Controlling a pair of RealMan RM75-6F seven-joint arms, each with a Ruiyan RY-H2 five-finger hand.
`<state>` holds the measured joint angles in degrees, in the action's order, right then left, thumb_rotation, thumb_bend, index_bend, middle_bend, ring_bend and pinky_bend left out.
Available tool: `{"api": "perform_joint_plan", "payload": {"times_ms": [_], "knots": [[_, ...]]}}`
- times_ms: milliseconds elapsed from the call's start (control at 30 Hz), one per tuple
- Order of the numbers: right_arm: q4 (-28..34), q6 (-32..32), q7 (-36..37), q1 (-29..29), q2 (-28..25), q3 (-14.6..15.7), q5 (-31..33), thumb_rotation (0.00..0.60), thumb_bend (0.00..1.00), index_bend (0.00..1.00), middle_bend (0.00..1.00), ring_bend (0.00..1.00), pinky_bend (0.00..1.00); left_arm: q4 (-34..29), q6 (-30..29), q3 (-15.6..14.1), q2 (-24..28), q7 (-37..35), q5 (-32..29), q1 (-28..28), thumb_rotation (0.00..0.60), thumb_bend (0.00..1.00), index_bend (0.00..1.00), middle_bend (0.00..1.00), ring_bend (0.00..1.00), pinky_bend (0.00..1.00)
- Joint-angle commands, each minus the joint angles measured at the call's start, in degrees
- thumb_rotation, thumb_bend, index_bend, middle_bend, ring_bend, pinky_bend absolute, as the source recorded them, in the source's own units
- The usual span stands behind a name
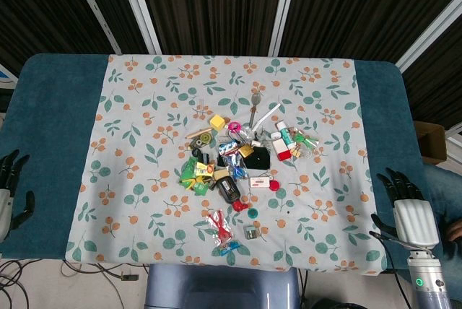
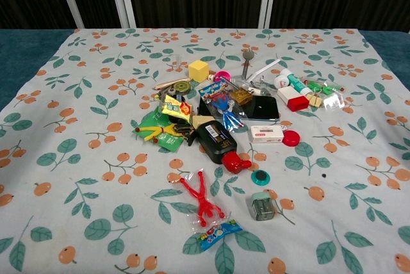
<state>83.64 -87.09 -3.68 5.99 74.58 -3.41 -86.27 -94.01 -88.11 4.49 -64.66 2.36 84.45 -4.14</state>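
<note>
We see both robot hands, left (image 1: 11, 186) and right (image 1: 408, 211), open and empty at the counter (image 1: 58, 107) edges, well apart from the central clutter; a black bottle (image 2: 216, 141) lies capped.

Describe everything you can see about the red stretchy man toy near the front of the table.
The red man toy is a small glossy figure, rubbery-looking, with thin arms and legs spread out. It lies flat on the floral tablecloth, apparently inside a clear wrapper, slanting from upper left to lower right. Its lower end reaches a blue candy wrapper. A small grey-green sharpener sits to its right, apart from it. Neither robot hand is near it.
</note>
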Motion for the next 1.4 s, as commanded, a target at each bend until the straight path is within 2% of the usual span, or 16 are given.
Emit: {"api": "perform_joint_plan", "payload": {"times_ms": [33, 867, 1067, 1233, 1400], "knots": [[0.0, 0.0, 0.0, 0.0, 0.0, 0.0, -0.1, 0.600, 0.25, 0.16, 0.13, 0.13, 0.23, 0.0, 0.0, 0.0, 0.0, 0.0, 0.0, 0.0, 0.600, 0.56, 0.07, 0.00, 0.00, 0.05], [0.1, 3.0, 3.3, 0.3, -0.4, 0.0, 0.6, 0.600, 0.25, 0.16, 0.16, 0.14, 0.23, -0.1, 0.4, 0.0, 0.0, 0.2, -0.3, -0.1, 0.600, 0.56, 0.07, 0.00, 0.00, 0.05], [3.8, 9.0, 15.7, 2.4, -3.7, 3.1, -2.4, 0.600, 0.25, 0.16, 0.16, 0.13, 0.23, -0.5, 0.1, 0.2, 0.0, -0.5, -0.8, 0.2, 0.600, 0.56, 0.07, 0.00, 0.00, 0.05], [5.2, 12.7, 12.4, 5.4, -3.4, 2.8, -3.4, 0.600, 0.23, 0.16, 0.16, 0.13, 0.23, -0.7, 0.1, 0.3, 0.2, -0.9, -0.9, 0.2, 0.600, 0.56, 0.07, 0.00, 0.00, 0.05], [7.8, 18.5, 12.5, 9.7, -3.2, 2.7, -4.7, 0.600, 0.23, 0.16, 0.16, 0.13, 0.23, -0.7, 0.5, 0.2, 0.2, -0.8, -1.0, 0.0, 0.600, 0.56, 0.07, 0.00, 0.00, 0.05]]}}
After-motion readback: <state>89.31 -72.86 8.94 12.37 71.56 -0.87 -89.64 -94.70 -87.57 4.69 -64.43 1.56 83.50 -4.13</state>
